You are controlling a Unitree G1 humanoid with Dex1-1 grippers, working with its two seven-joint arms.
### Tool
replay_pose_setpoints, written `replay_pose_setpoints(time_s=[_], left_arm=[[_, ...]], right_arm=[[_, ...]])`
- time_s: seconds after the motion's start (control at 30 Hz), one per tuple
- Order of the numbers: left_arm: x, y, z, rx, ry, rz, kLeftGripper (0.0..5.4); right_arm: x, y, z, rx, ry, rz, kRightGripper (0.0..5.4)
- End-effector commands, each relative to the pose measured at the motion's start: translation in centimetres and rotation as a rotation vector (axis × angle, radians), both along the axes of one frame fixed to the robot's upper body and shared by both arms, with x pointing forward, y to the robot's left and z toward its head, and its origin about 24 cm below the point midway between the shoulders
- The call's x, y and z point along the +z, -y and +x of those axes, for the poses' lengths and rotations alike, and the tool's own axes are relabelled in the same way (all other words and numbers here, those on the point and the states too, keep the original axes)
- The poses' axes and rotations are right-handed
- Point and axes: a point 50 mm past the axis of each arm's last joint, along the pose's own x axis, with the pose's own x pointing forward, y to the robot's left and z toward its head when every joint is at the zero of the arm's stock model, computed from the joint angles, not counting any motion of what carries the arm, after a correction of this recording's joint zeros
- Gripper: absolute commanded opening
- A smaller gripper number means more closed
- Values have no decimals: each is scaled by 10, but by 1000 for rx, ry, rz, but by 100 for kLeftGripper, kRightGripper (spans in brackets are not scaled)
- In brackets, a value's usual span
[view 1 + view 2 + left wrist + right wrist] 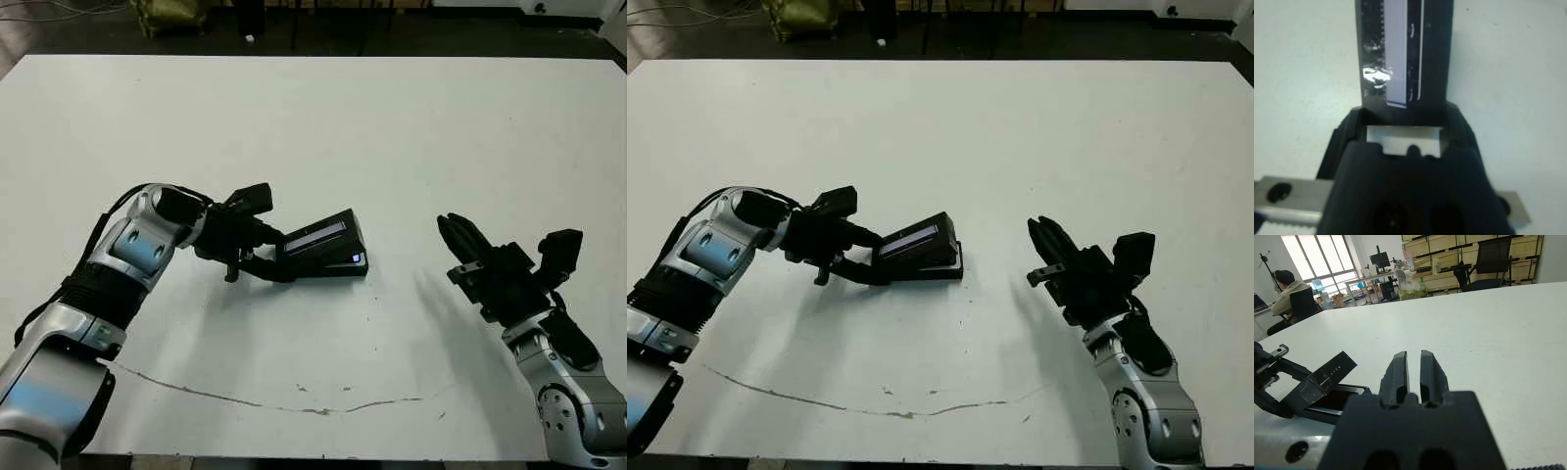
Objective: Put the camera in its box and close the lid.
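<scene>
Lid (318,238) is pinched at one end in your left end effector (263,253), tilted up over the box (345,264) near the middle of the table (392,127). Your right end effector (468,242) is off to the side, well apart, fingers pressed together on nothing.

Bare table (392,137) all round; only tilted lid (318,238) over box (348,266) blocks centre
</scene>
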Motion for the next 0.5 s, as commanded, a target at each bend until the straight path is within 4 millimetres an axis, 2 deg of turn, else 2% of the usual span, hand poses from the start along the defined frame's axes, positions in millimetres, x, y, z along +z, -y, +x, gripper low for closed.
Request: replay_pose_setpoints(time_s=[0.03,0.5], left_arm=[[-6,9,-1,34,-32,26,192],[1,33,-3,-7,-56,90,192]], right_arm=[[-3,1,-4,-16,-31,-15,0],[-3,1,-3,-10,-20,3,0]])
